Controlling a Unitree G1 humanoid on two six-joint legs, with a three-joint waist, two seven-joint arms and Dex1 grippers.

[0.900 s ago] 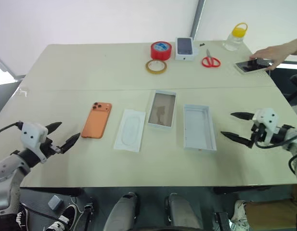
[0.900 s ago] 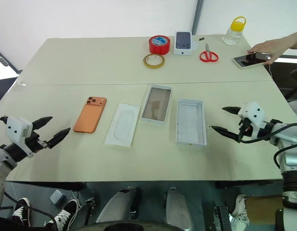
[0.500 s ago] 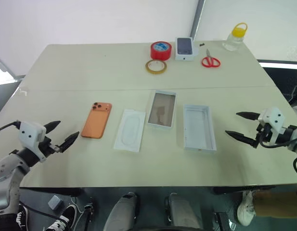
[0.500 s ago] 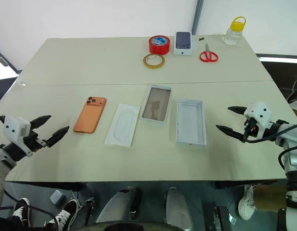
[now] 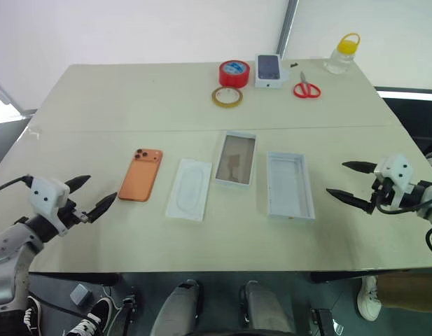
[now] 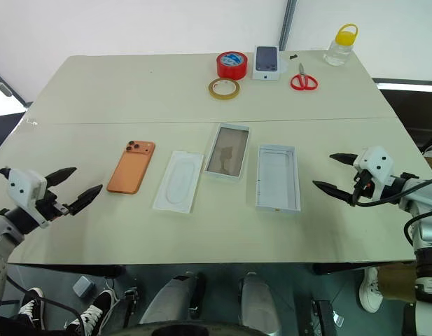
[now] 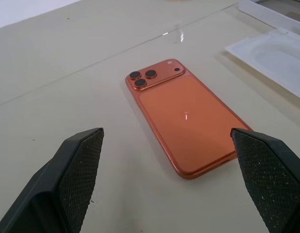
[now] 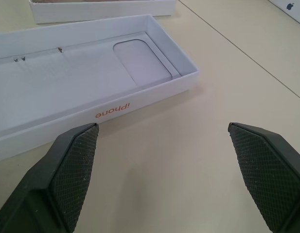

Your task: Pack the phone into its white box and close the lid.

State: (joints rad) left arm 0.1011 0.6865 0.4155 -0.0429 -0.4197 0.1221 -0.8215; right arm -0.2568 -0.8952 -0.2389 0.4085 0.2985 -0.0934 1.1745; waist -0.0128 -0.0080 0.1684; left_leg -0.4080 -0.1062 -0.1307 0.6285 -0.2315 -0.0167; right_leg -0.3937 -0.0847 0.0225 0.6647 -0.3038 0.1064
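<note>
My left end effector (image 5: pixel 92 195) wide at 9 o'clock of orange phone (image 5: pixel 141 174), right end effector (image 5: pixel 350 182) wide, 3 o'clock of lid (image 5: pixel 290 185), both empty

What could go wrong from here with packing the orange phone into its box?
1. The phone lies flat, back up, on the table; the open left gripper may slide it instead of lifting it.
2. The flat white insert lies between the phone and the white box, so a low carry could knock it.
3. The lid sits close beside the box; the right gripper might nudge the box while taking it.
</note>
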